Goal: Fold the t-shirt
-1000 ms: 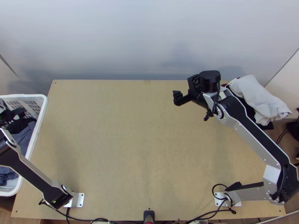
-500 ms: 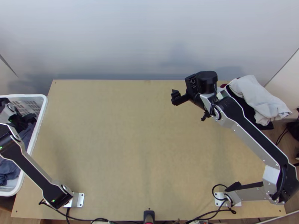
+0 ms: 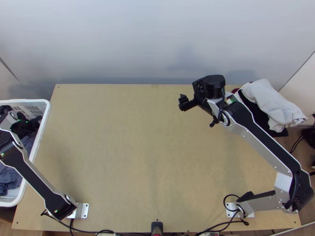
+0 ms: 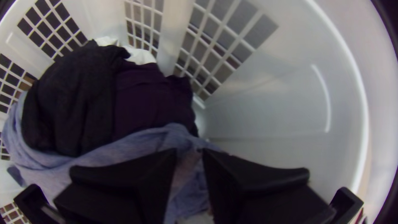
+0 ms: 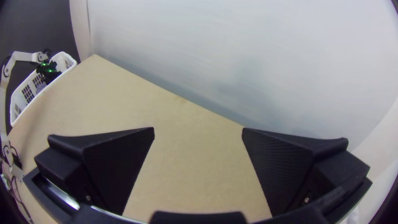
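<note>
One candidate for the t-shirt: a heathered blue, soft knit cloth (image 4: 166, 135), which is lying bunched inside the white slatted plastic basket (image 3: 44, 122) at the left end of the light wooden tabletop (image 3: 118, 149). Identity as the t-shirt: likely, unconfirmed; neckline and sleeves are not readable.

Key relation: the blue cloth is lying directly below the left end effector (image 4: 190, 151), passing beneath both fingertips and showing in the slot between them. Its long upper fold is curving round a black cloth bundle (image 4: 70, 99) and a dark purple cloth (image 4: 137, 99), running roughly along the line on which the fingers close, not squarely across it. I am judging that a small wrist turn would give a cleaner bite.

Left end effector: narrow gap, no firm grip visible. Right end effector (image 5: 198, 128): wide, nothing between its fingers, hanging over the far right part of the tabletop, well apart from the basket. The left arm is the nearer one, so the pick is falling to it.

Step, as judged: picking out of the basket; folding is not yet begun. Risk: the dark cloths could be coming up too.
</note>
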### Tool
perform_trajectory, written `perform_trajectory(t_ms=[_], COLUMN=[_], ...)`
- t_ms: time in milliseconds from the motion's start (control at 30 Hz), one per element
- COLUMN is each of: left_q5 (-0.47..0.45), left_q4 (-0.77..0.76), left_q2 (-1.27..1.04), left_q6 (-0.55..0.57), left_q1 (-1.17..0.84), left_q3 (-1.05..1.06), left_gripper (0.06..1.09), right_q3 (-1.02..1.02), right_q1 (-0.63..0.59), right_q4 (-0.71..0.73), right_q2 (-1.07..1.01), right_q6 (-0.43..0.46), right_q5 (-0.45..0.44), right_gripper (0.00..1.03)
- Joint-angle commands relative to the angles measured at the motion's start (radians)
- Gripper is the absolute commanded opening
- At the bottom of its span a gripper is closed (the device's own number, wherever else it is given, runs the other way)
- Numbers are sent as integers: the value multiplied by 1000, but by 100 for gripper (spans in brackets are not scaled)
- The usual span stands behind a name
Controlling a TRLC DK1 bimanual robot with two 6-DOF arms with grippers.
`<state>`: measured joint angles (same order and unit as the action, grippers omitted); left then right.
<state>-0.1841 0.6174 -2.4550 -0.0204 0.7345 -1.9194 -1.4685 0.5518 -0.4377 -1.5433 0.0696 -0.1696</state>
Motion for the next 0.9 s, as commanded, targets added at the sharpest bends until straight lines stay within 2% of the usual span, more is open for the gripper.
perform_trajectory(t_ms=[0, 200, 367, 467, 633, 867], left_q5=[-261, -244, -242, -245, -249, -308], left_q4=[-44, -31, 48, 91, 117, 297], left_q2=[-15, 16, 148, 220, 306, 453], left_q6=[77, 96, 89, 43, 42, 45], left_q1=[42, 92, 115, 117, 135, 137], left_q3=[-13, -66, -116, -116, -128, -311], left_gripper=[9, 9, 9, 9, 9, 9], right_q3=[-21, -23, -24, -26, -35, -35], right_q1=[5, 5, 5, 8, 19, 19], right_q4=[1, 1, 4, 7, 11, 11], right_q2=[-20, -43, -60, -67, -80, -75], right_q6=[10, 18, 19, 18, 29, 35], right_q5=[-24, -34, -50, -57, -71, -91], right_gripper=[98, 98, 98, 98, 98, 98])
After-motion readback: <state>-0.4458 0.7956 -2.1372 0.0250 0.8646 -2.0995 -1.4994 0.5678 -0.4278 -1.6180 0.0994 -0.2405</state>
